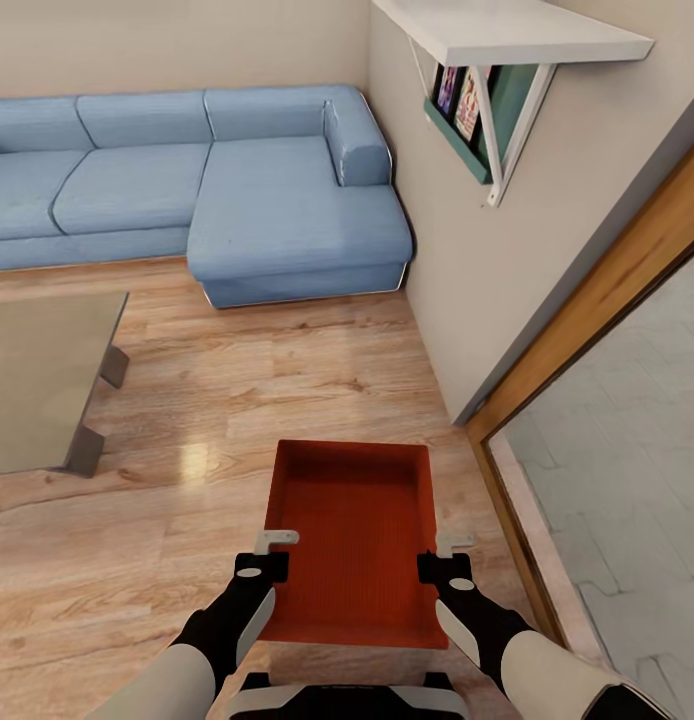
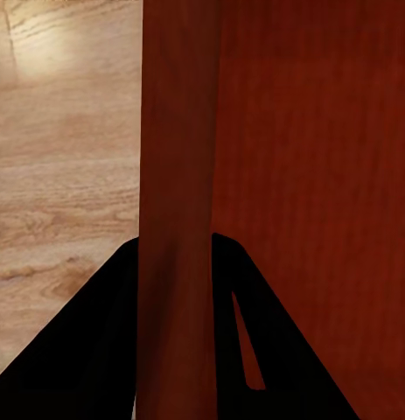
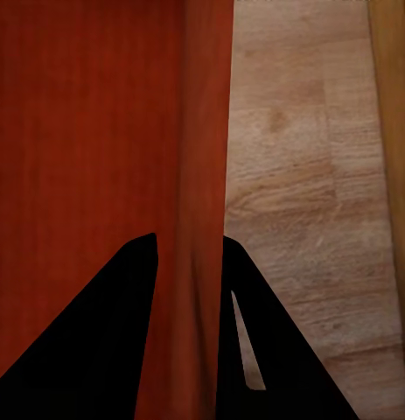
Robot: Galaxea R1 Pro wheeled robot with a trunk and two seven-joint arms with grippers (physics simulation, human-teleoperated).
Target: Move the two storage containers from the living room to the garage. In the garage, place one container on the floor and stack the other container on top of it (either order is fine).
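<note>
Above the wood-plank floor (image 1: 287, 380), left gripper (image 1: 268, 553) and right gripper (image 1: 446, 557) each pinch an opposite side wall of the storage container (image 1: 355, 530), keeping it level for carrying.

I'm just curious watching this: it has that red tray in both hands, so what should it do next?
Probably turn toward the wood-framed glass door and carry the storage container out. The left end effector and right end effector each clamp a side wall, and this is the sofa room, not the garage.

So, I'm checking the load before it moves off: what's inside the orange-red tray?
The storage container, held by the left gripper and right gripper, looks empty; only its ribbed bottom shows. The floor beneath is bare wood.
</note>
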